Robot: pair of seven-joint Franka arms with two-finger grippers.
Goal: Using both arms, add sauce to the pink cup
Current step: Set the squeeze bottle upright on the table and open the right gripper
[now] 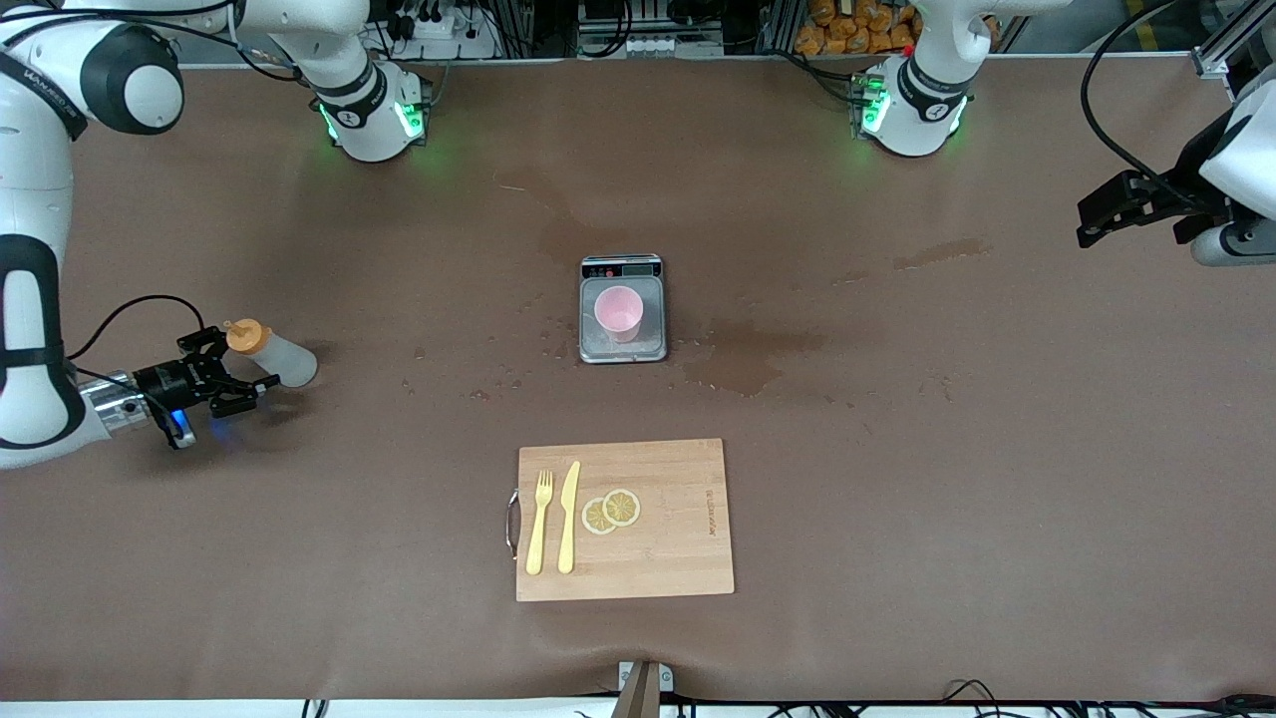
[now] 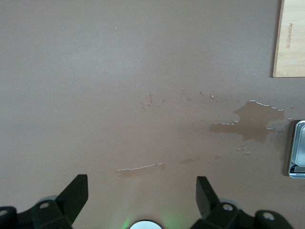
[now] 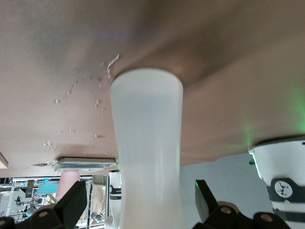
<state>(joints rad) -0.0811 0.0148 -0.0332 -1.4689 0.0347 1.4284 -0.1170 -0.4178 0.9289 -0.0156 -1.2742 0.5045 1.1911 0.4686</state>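
One sauce bottle point(image 1: 271, 356) stands at the right arm's end of the table, orange cap up, base hidden, between the right gripper's point(image 1: 242, 371) spread jaws. Left gripper point(image 1: 1107, 214) waits, jaws spread. Pink cup point(image 1: 619, 312) sits on the scale point(image 1: 622, 308).

In the right wrist view, the sauce bottle point(image 3: 147, 152) between the right gripper's point(image 3: 141, 202) spread fingers is cut off below, hiding its cap. The pink cup point(image 3: 68, 183) shows for the most part. In the left wrist view, the scale point(image 2: 298, 150) and cutting board point(image 2: 290, 38) run off the edge.
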